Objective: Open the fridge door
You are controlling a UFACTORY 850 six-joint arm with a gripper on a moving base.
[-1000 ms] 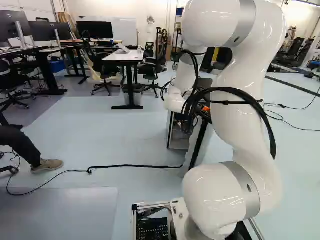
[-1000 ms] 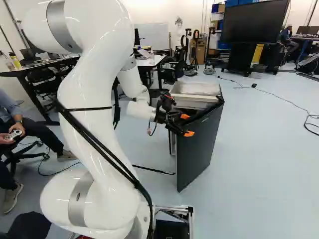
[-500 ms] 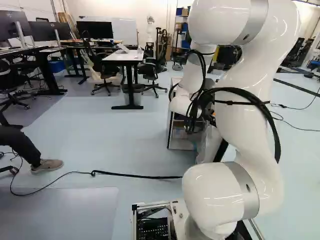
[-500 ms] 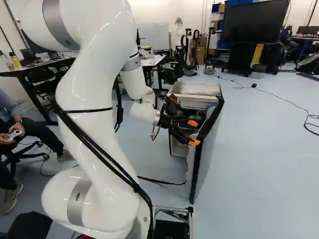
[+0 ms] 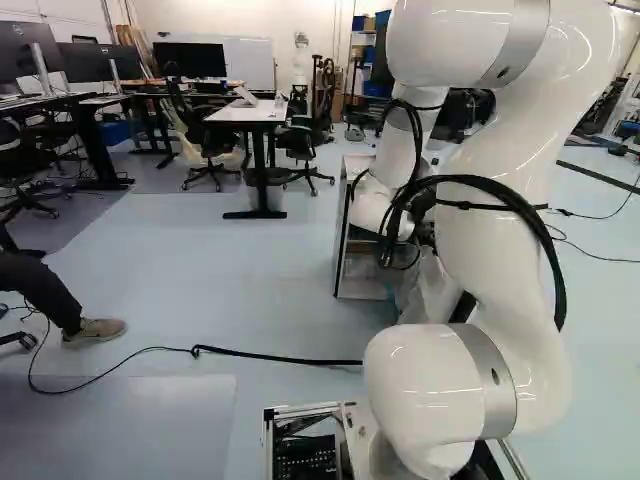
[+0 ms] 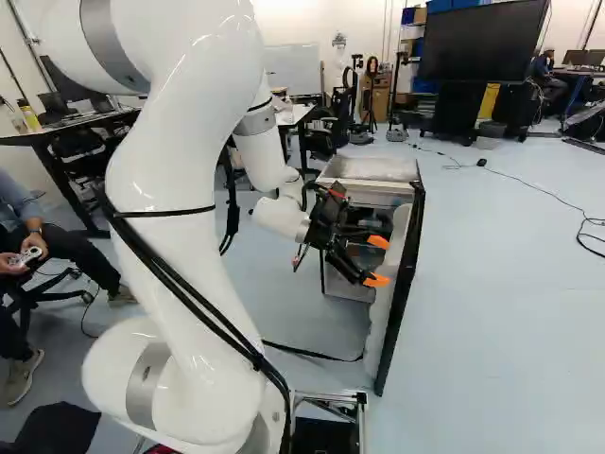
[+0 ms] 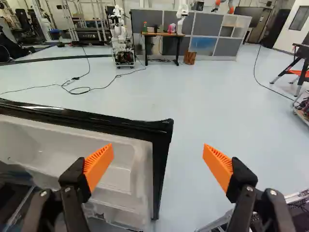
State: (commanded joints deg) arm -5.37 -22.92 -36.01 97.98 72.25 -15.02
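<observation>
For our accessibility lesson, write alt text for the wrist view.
Open end effector at the edge of an open fridge door, one orange pad before its white inside, the other before floor; farther off stand another robot and a table.

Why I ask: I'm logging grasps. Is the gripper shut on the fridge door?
No, the gripper stands open, with floor showing between one orange pad and the fridge door's edge.
</observation>
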